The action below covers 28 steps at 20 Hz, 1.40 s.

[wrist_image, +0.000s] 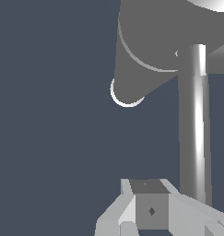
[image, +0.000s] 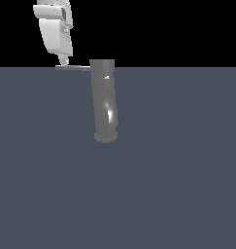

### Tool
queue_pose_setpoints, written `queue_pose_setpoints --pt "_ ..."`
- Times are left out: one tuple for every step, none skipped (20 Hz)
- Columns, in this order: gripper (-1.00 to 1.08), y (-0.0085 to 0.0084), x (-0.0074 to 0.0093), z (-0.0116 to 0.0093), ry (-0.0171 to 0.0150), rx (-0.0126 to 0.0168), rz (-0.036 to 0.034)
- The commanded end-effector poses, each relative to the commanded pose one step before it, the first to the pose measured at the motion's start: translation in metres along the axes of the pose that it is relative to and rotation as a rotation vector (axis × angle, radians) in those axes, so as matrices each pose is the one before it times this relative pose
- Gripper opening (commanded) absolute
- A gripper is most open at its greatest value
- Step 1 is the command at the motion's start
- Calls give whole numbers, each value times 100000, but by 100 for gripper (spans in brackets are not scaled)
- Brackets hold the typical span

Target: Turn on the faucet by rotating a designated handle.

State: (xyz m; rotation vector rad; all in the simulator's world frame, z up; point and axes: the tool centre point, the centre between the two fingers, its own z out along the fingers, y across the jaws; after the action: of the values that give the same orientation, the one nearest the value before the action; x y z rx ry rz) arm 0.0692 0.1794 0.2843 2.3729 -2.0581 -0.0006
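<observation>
In the upper left of the exterior view I see my white robot hand (image: pixel 64 62) pointing downward, its tip meeting the outer end of the thin, flat grey metal handle (image: pixel 73 68). That bar runs level toward the right and joins the top of the tall, slightly leaning grey metallic faucet (image: pixel 105 99), which stands near the frame's centre. Its flared round base rests on the dark blue-grey worktop (image: pixel 177 185).

I judge the handle to be rigid, smooth metal, likely slippery and unlikely to bend. The faucet body looks heavy and fixed, so only the bar should turn. I would take the handle near its free end, far from the cylinder, for the most leverage.

In the wrist view, reading from the left, there is bare worktop, then the pale finger bases (wrist_image: pixel 132 212) at the lower centre. The faucet's body fills the upper middle, and the handle (wrist_image: pixel 195 124) shows as a bright strip on the right.

I cannot tell how far the hand is parted, nor whether it grips the handle or only touches it, because the fingertips are not clearly shown.
</observation>
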Motion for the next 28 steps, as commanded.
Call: queue_pose_setpoints --pt "-100 659 43 3 1 9 1" --pt "-100 262 17 1 0 0 0" --pt "-100 264 17 1 0 0 0" --pt "-100 266 17 1 0 0 0" --pt "-100 268 18 1 0 0 0" --pt "-100 270 18 1 0 0 0" --pt "-100 272 18 1 0 0 0" --pt "-100 274 18 1 0 0 0" --pt "-100 280 57 -19 -5 32 61" --pt "-100 278 18 1 0 0 0" --pt "-100 280 18 1 0 0 0" --pt "-100 282 18 1 0 0 0" --pt "-100 284 19 1 0 0 0" --pt "-100 286 19 1 0 0 0" --pt "-100 288 19 1 0 0 0" --pt "-100 290 19 1 0 0 0" --pt "-100 291 19 1 0 0 0" --pt "-100 293 19 1 0 0 0" --pt "-100 295 19 1 0 0 0" --pt "-100 297 19 1 0 0 0" --pt "-100 299 19 1 0 0 0" --pt "-100 300 20 0 0 0 0" --pt "-100 302 20 0 0 0 0" --pt "-100 304 20 0 0 0 0" --pt "-100 306 20 0 0 0 0" --pt "-100 307 20 0 0 0 0" --pt "-100 309 20 -1 0 0 0" --pt "-100 311 20 -1 0 0 0"
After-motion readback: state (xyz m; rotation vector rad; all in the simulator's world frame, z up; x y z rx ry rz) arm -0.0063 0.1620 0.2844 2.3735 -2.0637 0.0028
